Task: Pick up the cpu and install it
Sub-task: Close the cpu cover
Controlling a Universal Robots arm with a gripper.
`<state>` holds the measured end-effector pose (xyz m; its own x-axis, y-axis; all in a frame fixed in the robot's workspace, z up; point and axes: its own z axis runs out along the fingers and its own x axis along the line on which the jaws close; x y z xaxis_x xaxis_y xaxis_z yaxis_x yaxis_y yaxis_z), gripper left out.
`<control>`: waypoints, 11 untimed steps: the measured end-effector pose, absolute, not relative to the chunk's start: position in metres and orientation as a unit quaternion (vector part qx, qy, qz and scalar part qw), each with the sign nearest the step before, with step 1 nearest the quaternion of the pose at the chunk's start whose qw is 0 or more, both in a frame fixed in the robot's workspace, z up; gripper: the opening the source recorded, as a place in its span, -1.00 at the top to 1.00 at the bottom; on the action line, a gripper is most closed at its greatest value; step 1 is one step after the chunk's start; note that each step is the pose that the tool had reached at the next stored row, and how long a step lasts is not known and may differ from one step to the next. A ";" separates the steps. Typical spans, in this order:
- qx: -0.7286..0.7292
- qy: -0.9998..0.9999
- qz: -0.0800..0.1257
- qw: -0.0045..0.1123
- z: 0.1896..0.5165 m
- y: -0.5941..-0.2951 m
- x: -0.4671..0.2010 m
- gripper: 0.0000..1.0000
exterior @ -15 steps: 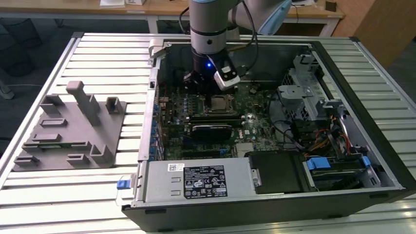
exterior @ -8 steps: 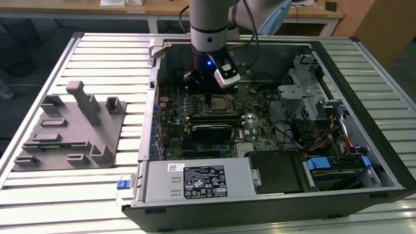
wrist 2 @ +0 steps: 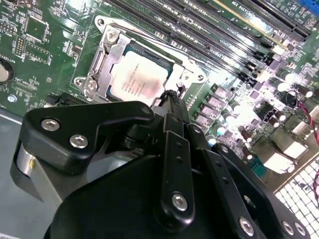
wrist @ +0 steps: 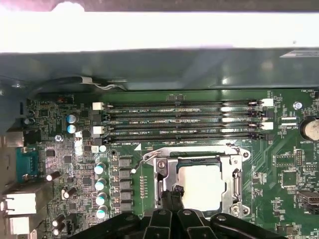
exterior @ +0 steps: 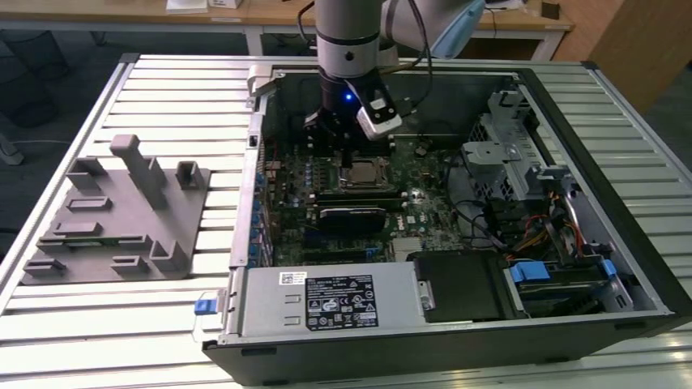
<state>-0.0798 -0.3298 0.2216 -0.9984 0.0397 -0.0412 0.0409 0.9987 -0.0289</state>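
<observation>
the cpu (wrist: 202, 188) sits inside the socket frame (wrist: 162, 177) on the motherboard (wrist: 60, 164), silvery top facing up, with the frame's metal bars lying along its edges. in the second wrist view the cpu (wrist 2: 135, 82) shows as a pale square inside the same shiny frame (wrist 2: 98, 67), flat and level with the board.

the end effector (wrist: 174, 191) is down over the socket with its two black fingers drawn together, nothing between them. their joined tip stands at the edge of the cpu, over the frame bar beside it; whether the tip touches the metal cannot be told. in the second wrist view the end effector (wrist 2: 172, 97) points at the same edge of the chip.

in the exterior view the arm (exterior: 348, 32) reaches straight down into the open computer case (exterior: 433, 348), which lies on its side on the slatted worktop (exterior: 173, 89). the cpu (exterior: 368, 172) lies just below the end effector (exterior: 343, 144), near the middle of the board. a black rectangular block (exterior: 352, 217) lies on the board just beside the socket, on the nearer side. four long memory slots (wrist: 179, 119) run side by side past the far side of the socket. a grey fixture (exterior: 113, 219) with upright posts rests on the worktop at the exterior view's left, well apart from the case.
</observation>
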 end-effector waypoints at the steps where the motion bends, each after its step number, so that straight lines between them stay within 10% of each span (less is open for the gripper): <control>1: 0.020 0.999 -0.015 0.020 0.222 -0.330 -0.080 0.79; 11: 0.020 0.999 -0.015 0.020 0.222 -0.329 -0.055 0.79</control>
<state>-0.0548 -0.3292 0.2218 -0.9984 0.0397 -0.0411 0.0409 0.9987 -0.0292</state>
